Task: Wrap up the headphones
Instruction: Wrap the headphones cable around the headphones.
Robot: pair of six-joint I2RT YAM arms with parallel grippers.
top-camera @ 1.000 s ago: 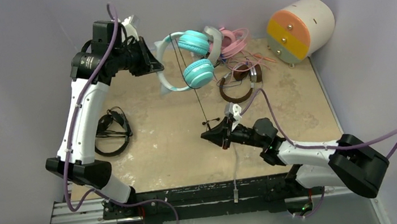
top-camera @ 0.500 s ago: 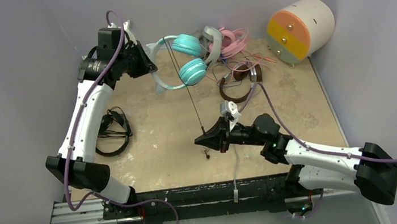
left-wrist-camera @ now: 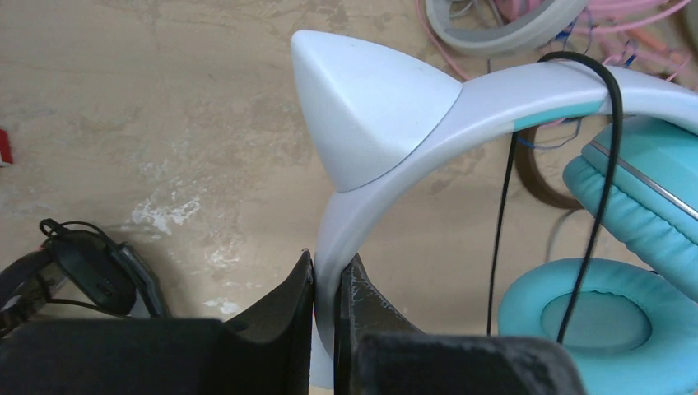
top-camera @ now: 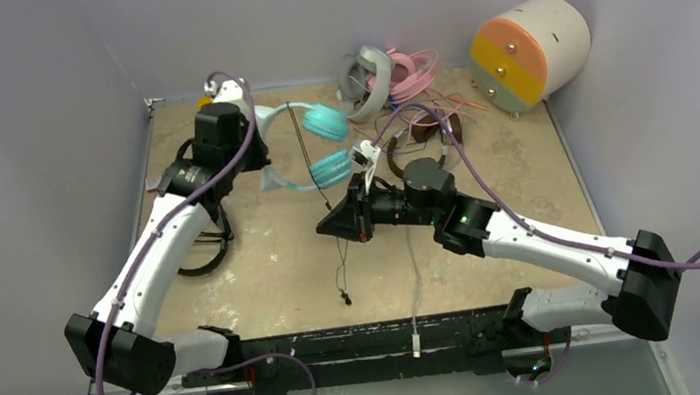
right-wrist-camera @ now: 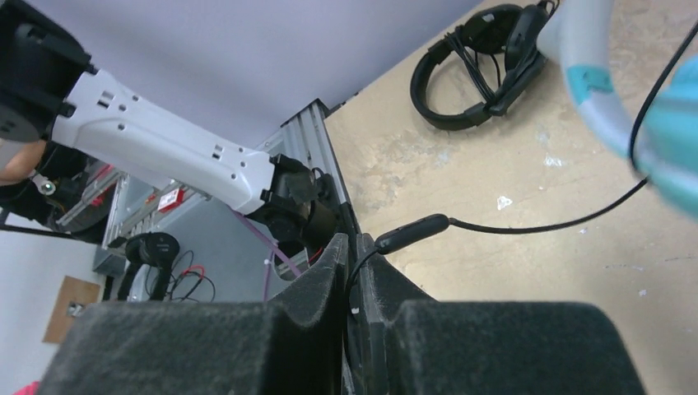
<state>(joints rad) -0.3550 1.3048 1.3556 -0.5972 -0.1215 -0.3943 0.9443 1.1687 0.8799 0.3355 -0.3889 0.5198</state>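
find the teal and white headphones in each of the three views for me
top external: the teal-and-white headphones are upper centre-left, at the left arm's tip.
left wrist: they fill the right half, the white band pinched in the left end effector.
right wrist: top right corner, blurred; the cable runs into the right end effector.
shared landmark: the black headphones.

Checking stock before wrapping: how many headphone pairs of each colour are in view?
teal-and-white pair: 1
black pair: 1
grey-white pair: 1
pink pair: 1
brown pair: 1
Total: 5
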